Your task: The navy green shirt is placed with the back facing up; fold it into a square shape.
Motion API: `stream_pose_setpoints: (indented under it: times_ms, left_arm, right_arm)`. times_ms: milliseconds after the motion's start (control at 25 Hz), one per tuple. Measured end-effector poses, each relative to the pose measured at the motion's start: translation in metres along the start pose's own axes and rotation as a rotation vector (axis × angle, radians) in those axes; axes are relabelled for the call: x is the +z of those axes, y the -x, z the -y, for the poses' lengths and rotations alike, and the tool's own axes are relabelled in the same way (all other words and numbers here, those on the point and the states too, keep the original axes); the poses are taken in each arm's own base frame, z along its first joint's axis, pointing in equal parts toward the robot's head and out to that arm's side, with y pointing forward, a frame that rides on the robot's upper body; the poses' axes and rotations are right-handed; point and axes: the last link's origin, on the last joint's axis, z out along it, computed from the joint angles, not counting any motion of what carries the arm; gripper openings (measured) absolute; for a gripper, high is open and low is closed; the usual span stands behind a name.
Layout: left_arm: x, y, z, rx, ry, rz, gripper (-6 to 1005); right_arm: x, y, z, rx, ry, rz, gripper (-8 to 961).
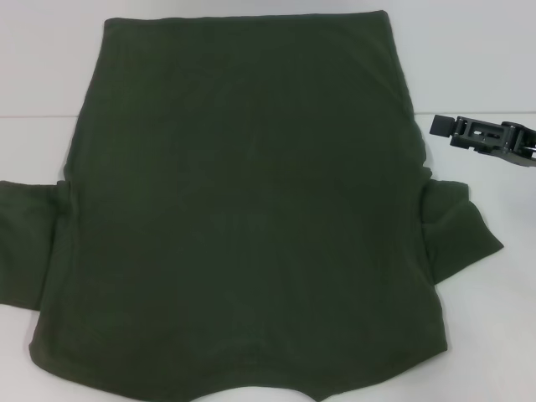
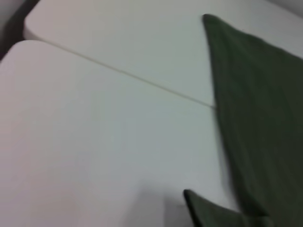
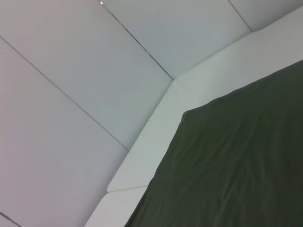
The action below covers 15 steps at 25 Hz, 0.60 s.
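The navy green shirt (image 1: pixel 243 209) is spread flat on the white table (image 1: pixel 477 67), plain side up, sleeves sticking out both sides. Further back, the right gripper (image 1: pixel 442 126) reaches in level past the shirt's right edge; can't tell about its fingers.

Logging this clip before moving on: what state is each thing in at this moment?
navy green shirt: spread flat on the table, plain side up, both sleeves out to the sides, not yet folded.
right claw: beside the shirt's right edge, apart from the cloth, holding nothing.
left claw: out of the head view.
table: white, under the shirt.
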Motion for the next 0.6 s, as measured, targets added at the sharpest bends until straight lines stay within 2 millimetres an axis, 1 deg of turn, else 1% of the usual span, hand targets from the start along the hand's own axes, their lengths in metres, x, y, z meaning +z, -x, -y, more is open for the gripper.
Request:
stream_pose_setpoints:
  times_ms: [160, 280, 480, 600]
  left_arm:
    - [-0.001, -0.004, 0.002, 0.007, -0.041, 0.012, -1]
    - [-0.001, -0.003, 0.003, 0.002, -0.051, 0.019, -1]
    - [-0.001, -0.002, -0.006, 0.004, -0.042, 0.021, 0]
    - [-0.006, -0.008, -0.007, 0.010, -0.053, 0.002, 0]
  right_arm:
    - [0.000, 0.000, 0.000, 0.000, 0.000, 0.000, 845]
    - [0.000, 0.000, 0.000, 0.001, -0.001, 0.001, 844]
    - [0.000, 0.000, 0.001, 0.009, 0.000, 0.008, 843]
    - [0.000, 0.001, 0.001, 0.009, -0.002, 0.010, 842]
